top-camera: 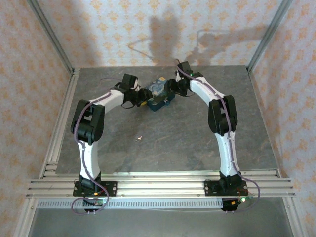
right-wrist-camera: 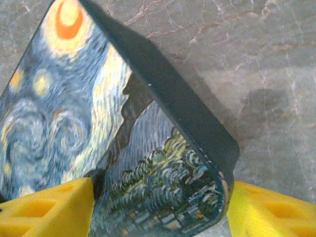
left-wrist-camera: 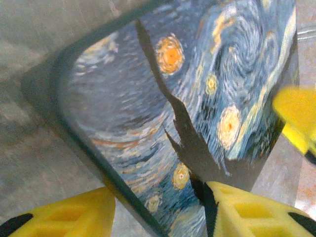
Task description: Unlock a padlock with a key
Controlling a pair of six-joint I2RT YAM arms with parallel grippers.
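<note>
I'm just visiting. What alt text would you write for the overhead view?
The left arm and right arm, white and black, reach across a grey table and meet at a dark blue swirly-print box in its far half. A tiny pale key lies alone on the table, nearer the arms' bases.

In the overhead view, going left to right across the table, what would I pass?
left arm base → key → box → right arm base
</note>
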